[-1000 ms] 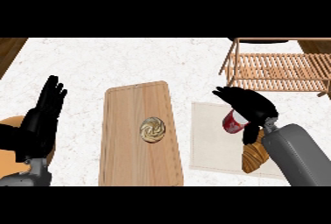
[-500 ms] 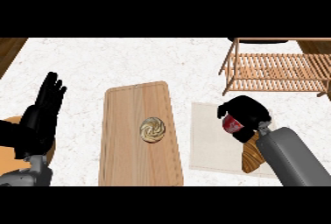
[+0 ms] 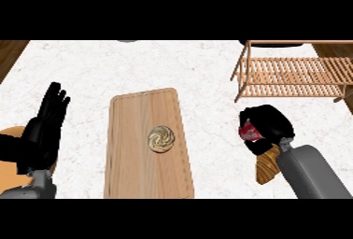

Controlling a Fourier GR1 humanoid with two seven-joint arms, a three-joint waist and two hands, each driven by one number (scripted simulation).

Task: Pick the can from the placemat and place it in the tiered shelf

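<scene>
Can sits inside the right robot hand — fingers curled round it, apart from the tiered shelf

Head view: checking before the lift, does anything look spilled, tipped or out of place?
Nothing stands out. The right hand is curled round the red can, the round pastry lies flat on the wooden board, and the tiered shelf stands upright.

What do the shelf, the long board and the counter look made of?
Tiered shelf: light wood, matte; tan slats and posts. Board: pale wood, matte; lengthwise grain lines show. Counter: white stone, probably marble or an imitation; grey mottling, no visible gloss.
</scene>
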